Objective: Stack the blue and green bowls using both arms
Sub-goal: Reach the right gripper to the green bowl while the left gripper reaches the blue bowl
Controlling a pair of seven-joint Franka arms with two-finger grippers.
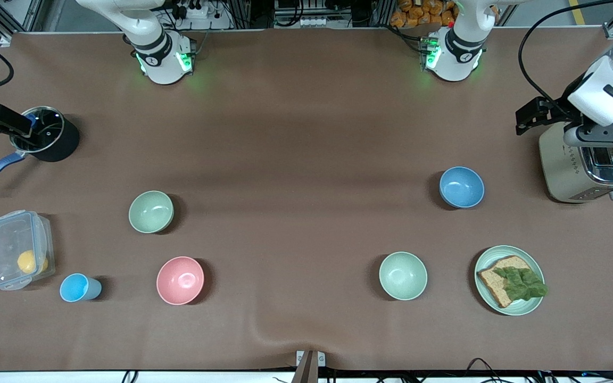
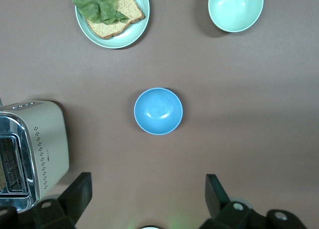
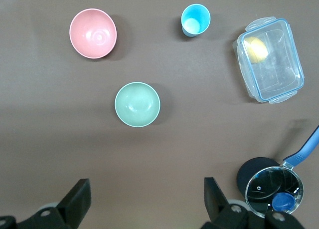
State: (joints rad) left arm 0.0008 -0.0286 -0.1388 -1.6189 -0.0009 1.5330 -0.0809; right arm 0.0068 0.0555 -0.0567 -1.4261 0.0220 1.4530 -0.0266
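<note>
The blue bowl [image 1: 461, 186] sits upright toward the left arm's end of the table, beside the toaster; it is in the middle of the left wrist view [image 2: 158, 111]. The sage-green bowl [image 1: 150, 211] sits upright toward the right arm's end and shows in the right wrist view [image 3: 137, 104]. My left gripper [image 2: 149, 189] is open and empty, raised high; in the front view [image 1: 602, 139] it shows over the toaster. My right gripper [image 3: 147, 189] is open and empty, raised high; in the front view [image 1: 3, 123] it shows over the pot.
A paler mint bowl [image 1: 403, 275] and a green plate [image 1: 530, 306] with bread and lettuce lie nearer the front camera than the blue bowl. A toaster [image 1: 588, 165] stands at the left arm's end. A pink bowl [image 1: 180, 280], blue cup [image 1: 79, 288], clear container [image 1: 18, 257] and lidded pot [image 1: 46, 133] surround the green bowl.
</note>
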